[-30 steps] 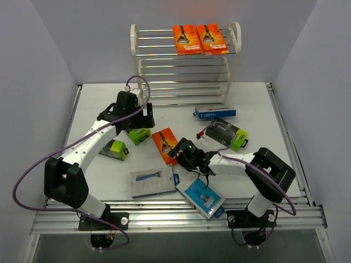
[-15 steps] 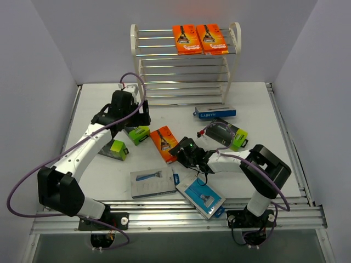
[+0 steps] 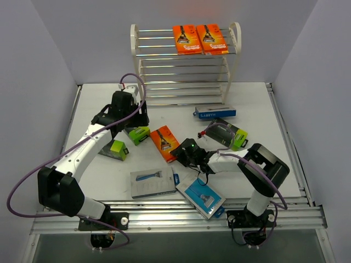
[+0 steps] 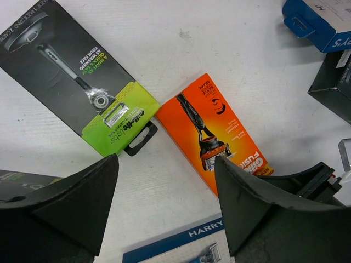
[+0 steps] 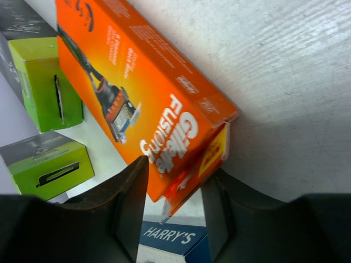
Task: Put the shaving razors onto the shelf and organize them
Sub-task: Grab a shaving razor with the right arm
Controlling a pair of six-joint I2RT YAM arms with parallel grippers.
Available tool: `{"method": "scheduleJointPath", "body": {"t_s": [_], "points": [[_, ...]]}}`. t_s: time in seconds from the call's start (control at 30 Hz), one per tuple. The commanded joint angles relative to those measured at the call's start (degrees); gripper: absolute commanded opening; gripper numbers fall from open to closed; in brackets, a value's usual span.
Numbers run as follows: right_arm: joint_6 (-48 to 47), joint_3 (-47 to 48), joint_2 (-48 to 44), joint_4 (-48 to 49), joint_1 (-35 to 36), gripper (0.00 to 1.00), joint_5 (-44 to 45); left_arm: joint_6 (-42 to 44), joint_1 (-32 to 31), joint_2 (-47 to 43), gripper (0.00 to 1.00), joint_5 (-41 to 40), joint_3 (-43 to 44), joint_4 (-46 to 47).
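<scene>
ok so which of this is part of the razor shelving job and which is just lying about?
Job: shelf; two orange packs on its top tier; orange pack on the table; three black-and-lime packs; blue box; grey flat pack; blue flat pack.
Just there: purple cable, metal rails, both rig parts.

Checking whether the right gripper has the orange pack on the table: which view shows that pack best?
Right wrist: it shows the orange pack close up, tab end inside the right gripper. Left wrist shows its printed face, partly hidden; top external shows it small.
</scene>
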Motion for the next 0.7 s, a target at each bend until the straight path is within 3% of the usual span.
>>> {"method": "scheduleJointPath", "body": {"t_s": [0.0, 0.03, 0.1, 0.13, 0.17, 0.33, 0.5, 0.67], "points": [[1.1, -1.1, 1.7, 2.3, -0.6, 0.36, -0.1, 0.5, -0.2, -0.9, 0.78, -0.8, 0.5, 1.4], [1.3, -1.3, 1.8, 2.6, -0.6, 0.34, -0.3, 0.6, -0.1, -0.9, 0.73, -0.8, 0.6, 1.4], [1.5, -1.4, 2.2, 3.3, -0.6, 0.28, -0.7, 0.7, -0.2, -1.0, 0.51, -0.8, 0.6, 1.4], [1.6, -1.3, 2.2, 3.4, -0.6, 0.27, -0.7, 0.7, -0.2, -0.9, 0.51, -0.8, 0.6, 1.4], [1.7, -1.3, 2.3, 3.6, -0.6, 0.24, -0.7, 0.7, -0.2, -0.8, 0.51, -0.9, 0.8, 1.3], [2.4, -1.8, 2.7, 5.0, -0.9, 0.12, -1.4, 0.2, -0.2, -0.2, 0.71, -1.7, 1.3, 0.4], [3.2, -2.5, 2.5, 7.3, -1.6, 0.01, -2.8, 0.2, -0.2, -0.1, 0.73, -1.8, 1.5, 0.2], [3.9, -3.2, 0.9, 8.1, -2.0, 0.0, -2.6, 0.2, -0.2, -0.1, 0.73, -2.0, 1.6, 0.2]]}}
